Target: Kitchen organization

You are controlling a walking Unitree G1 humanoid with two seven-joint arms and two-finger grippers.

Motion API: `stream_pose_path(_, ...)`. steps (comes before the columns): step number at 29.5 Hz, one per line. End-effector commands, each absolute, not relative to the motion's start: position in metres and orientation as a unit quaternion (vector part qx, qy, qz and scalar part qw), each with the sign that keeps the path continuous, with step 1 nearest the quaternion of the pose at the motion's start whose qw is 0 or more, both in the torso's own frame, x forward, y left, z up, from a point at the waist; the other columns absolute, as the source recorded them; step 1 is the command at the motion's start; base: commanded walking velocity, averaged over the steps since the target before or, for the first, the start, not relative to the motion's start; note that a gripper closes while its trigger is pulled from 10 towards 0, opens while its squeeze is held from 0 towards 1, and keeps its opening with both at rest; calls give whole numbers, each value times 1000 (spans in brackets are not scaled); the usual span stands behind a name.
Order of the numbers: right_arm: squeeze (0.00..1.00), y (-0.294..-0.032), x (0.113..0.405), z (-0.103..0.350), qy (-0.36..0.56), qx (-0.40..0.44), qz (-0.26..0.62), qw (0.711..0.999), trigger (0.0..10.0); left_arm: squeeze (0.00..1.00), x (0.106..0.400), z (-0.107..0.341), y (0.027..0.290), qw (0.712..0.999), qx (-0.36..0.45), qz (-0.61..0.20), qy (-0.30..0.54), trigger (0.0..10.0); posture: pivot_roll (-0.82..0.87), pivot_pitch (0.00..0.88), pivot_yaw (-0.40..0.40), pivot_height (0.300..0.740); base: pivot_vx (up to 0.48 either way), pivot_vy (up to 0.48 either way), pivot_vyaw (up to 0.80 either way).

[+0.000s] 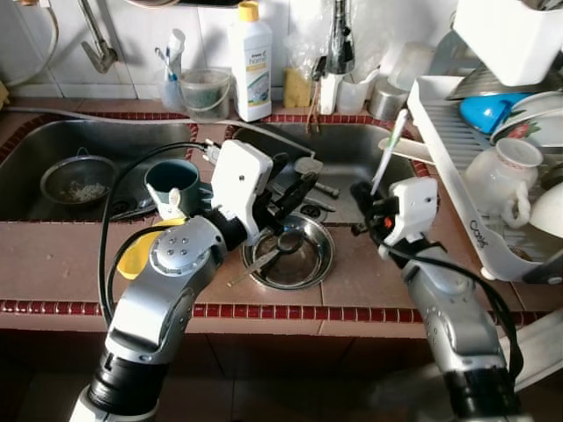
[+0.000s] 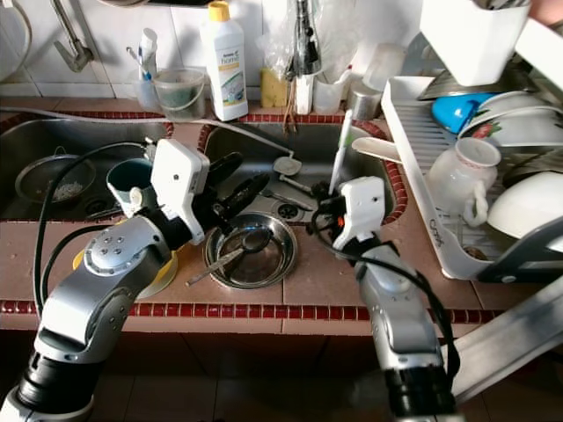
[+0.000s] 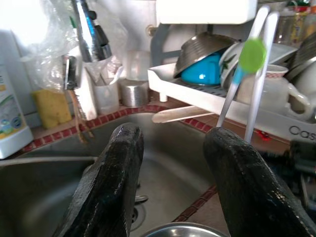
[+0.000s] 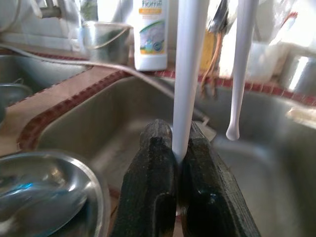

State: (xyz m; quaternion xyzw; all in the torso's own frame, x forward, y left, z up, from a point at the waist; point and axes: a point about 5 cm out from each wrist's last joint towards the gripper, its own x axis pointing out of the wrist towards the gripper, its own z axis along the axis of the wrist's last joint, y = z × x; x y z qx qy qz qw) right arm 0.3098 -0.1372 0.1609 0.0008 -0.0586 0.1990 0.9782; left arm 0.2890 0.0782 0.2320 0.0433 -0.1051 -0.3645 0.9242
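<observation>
- Chopsticks [image 1: 388,151]: two slim white plastic sticks, upright over the steel sink [image 1: 352,154], one clenched in the right gripper [image 4: 178,148].
- Left gripper [image 1: 295,189]: black fingers spread, above a round shiny steel bowl [image 1: 303,264] on the brown tile counter [image 1: 53,255].

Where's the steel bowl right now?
The steel bowl sits on the tiled counter edge in front of the right sink basin, just below the open left gripper, with a spoon lying in it.
</observation>
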Motion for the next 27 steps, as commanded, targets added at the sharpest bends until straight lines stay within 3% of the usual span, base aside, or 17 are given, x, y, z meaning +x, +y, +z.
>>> stream_pose_path(1, 0, -136, 306, 164, -60, 9, 206, 977, 10000, 0, 284, 234, 76, 920, 49, -374, -107, 10000, -130, 175, 8, 740, 0, 0, 0)
stream_pose_path(11, 0, -156, 294, 160, -45, -10, 178, 983, 10000, 0, 275, 242, 72, 915, 81, -381, -103, 10000, -129, 227, 21, 740, 0, 0, 0)
stream_pose_path(16, 0, -174, 296, 164, -40, -19, 153, 987, 10000, 0, 281, 234, 63, 933, 96, -339, -77, 10000, -122, 251, 24, 740, 0, 0, 0)
stream_pose_path(27, 0, -172, 291, 165, -31, 9, 169, 985, 10000, 0, 301, 225, 49, 953, 91, -285, -47, 10000, -122, 300, 21, 740, 0, 0, 0)
